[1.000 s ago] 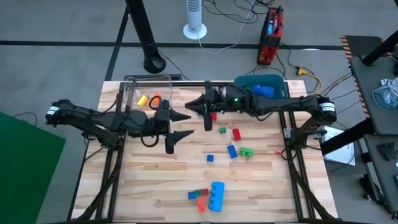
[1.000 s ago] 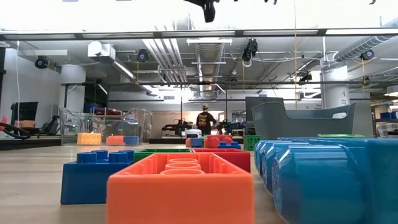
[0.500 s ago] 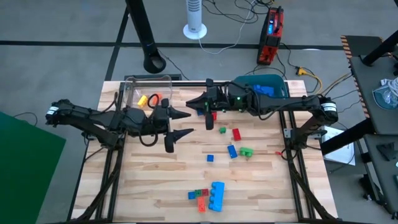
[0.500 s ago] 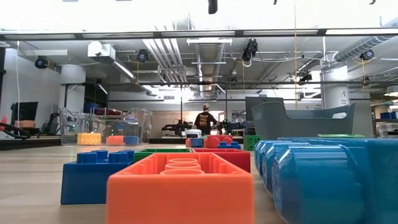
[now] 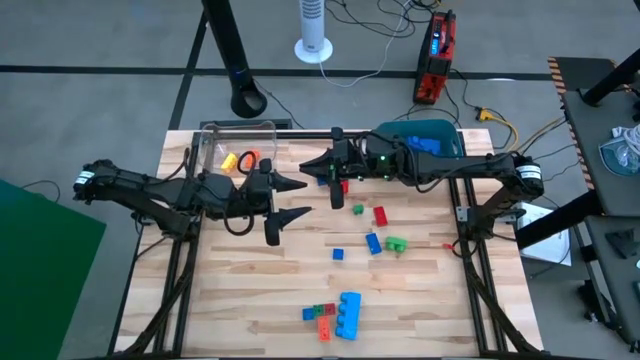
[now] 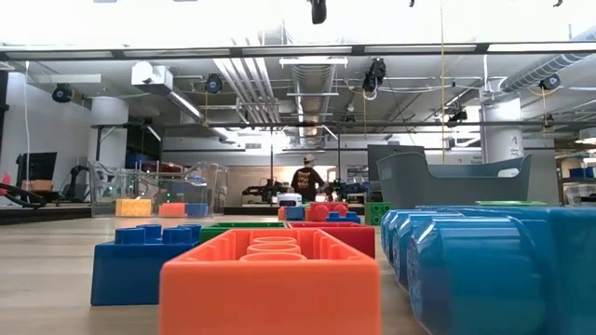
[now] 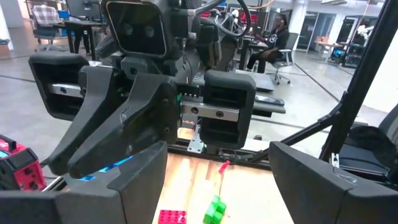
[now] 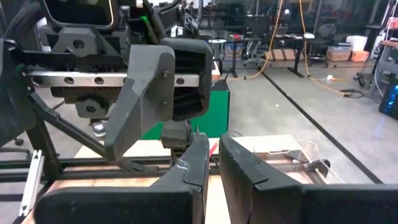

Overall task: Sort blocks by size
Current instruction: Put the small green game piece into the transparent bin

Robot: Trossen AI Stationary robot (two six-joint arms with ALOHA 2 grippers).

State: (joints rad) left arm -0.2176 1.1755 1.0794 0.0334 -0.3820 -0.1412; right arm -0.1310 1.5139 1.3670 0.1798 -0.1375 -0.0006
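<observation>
Loose blocks lie on the wooden table: a green one (image 5: 357, 209), a red one (image 5: 380, 215), a blue one (image 5: 373, 242), a green one (image 5: 397, 243) and a small blue one (image 5: 338, 254). A further cluster with a big blue block (image 5: 347, 314) lies near the front edge. My left gripper (image 5: 297, 198) hovers open at mid-table and points right, with nothing between its fingers (image 7: 336, 180). My right gripper (image 5: 306, 168) faces it from the right, raised above the table, with its fingers (image 8: 186, 168) almost together. A red block (image 5: 343, 186) shows beside its body. My right gripper shows a thin red sliver (image 8: 213, 148) in the narrow gap at its fingertips. I cannot tell whether this is a block held there or something beyond the fingers.
A clear plastic box (image 5: 238, 150) at the far left holds yellow and orange pieces. A teal tub (image 5: 425, 140) at the far right holds blue blocks. In the low view an orange block (image 6: 270, 279) and blue blocks (image 6: 140, 265) fill the foreground. A person (image 6: 304, 177) stands far off.
My right gripper has risen: its dark tip stands higher at the top of the low view than a second ago. In the high view it has also shifted a little toward the far edge.
</observation>
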